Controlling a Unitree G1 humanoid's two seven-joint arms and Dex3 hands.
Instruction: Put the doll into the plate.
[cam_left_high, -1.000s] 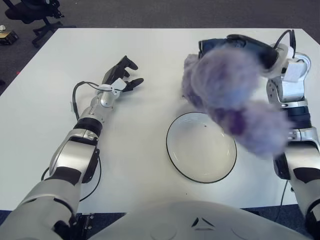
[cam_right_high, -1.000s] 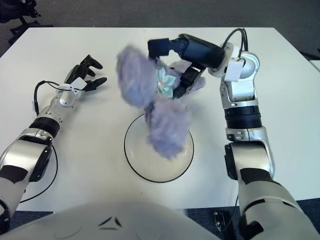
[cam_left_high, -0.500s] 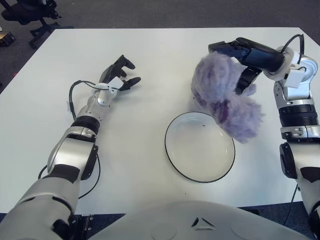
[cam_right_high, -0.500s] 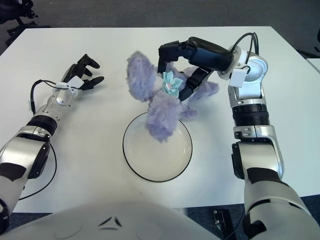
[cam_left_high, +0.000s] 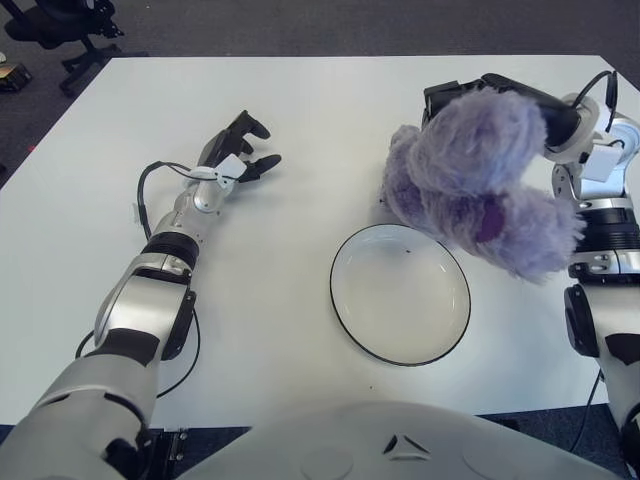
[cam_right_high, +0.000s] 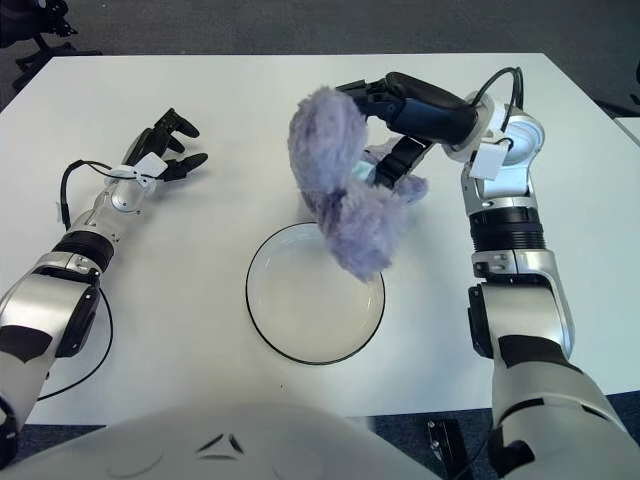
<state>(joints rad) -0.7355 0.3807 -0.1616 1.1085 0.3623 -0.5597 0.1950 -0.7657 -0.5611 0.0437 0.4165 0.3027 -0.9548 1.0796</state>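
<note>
Doll (cam_right_high: 345, 190): purple plush, gripped in the curled fingers of the right hand (cam_right_high: 395, 125), held above the far rim of the plate (cam_right_high: 270, 320). Plate: white, dark-rimmed, on the white table (cam_right_high: 250, 90). Left hand (cam_right_high: 160, 150): far left, fingers loosely spread, holding nothing.

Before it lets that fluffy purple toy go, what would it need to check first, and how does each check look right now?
1. Doll gripped by the right hand: ok, fingers wrap it and it hangs off the table.
2. Plate free to receive it: ok, nothing lies inside.
3. Doll over the plate: not ok, only its lower end overlaps the far rim; most of it shows beyond the plate.
4. Doll low enough to release: not ok, it is still held well above the table.
5. Left hand out of the way: ok, it shows far to the plate's left, fingers open, holding nothing.
</note>
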